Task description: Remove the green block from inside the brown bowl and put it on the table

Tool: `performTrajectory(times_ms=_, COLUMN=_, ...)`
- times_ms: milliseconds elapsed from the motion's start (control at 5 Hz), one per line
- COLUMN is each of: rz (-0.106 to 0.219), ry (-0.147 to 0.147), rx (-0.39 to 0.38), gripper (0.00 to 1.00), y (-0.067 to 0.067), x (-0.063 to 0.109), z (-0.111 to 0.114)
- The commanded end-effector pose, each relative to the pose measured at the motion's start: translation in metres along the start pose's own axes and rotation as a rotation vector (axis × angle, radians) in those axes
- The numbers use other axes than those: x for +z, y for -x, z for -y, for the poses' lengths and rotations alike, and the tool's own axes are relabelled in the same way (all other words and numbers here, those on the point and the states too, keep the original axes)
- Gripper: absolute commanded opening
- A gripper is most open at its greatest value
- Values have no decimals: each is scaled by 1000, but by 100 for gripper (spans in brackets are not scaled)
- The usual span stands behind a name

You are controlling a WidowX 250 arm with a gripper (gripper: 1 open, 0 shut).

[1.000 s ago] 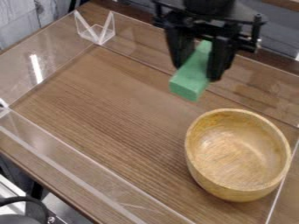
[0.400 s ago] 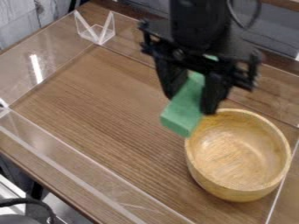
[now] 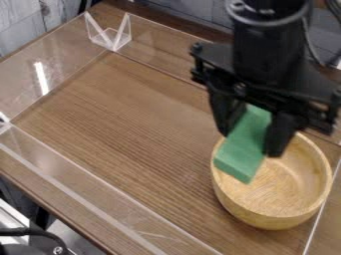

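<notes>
My black gripper is shut on the green block, a bright green bar hanging tilted from between its fingers. The block's lower end hangs over the left part of the brown bowl, a round light wooden bowl at the front right of the table. I cannot tell whether the block touches the bowl. The part of the bowl's inside that shows holds nothing; the gripper and block hide its back left rim.
Low clear acrylic walls run along the table's edges. A small clear folded stand sits outside the wall at the back left. The bowl sits close to the right wall.
The gripper, still shut on the green block, has moved right and toward the front, from above the bare tabletop behind the bowl to over the bowl's left part.
</notes>
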State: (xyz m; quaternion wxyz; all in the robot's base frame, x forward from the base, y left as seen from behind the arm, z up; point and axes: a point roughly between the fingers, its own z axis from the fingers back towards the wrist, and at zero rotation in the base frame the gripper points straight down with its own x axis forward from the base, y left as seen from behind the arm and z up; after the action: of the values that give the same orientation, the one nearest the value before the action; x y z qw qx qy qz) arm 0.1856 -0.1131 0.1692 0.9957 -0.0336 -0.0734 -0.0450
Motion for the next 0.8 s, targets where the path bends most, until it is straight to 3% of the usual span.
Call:
performTrajectory(times_ms=0, rz=37, ry=4, rx=6, gripper=0, y=-2, x=-1, z=2)
performTrajectory(times_ms=600, rz=54, ry=2, rx=27, gripper=0, y=-4, x=-2, z=-7)
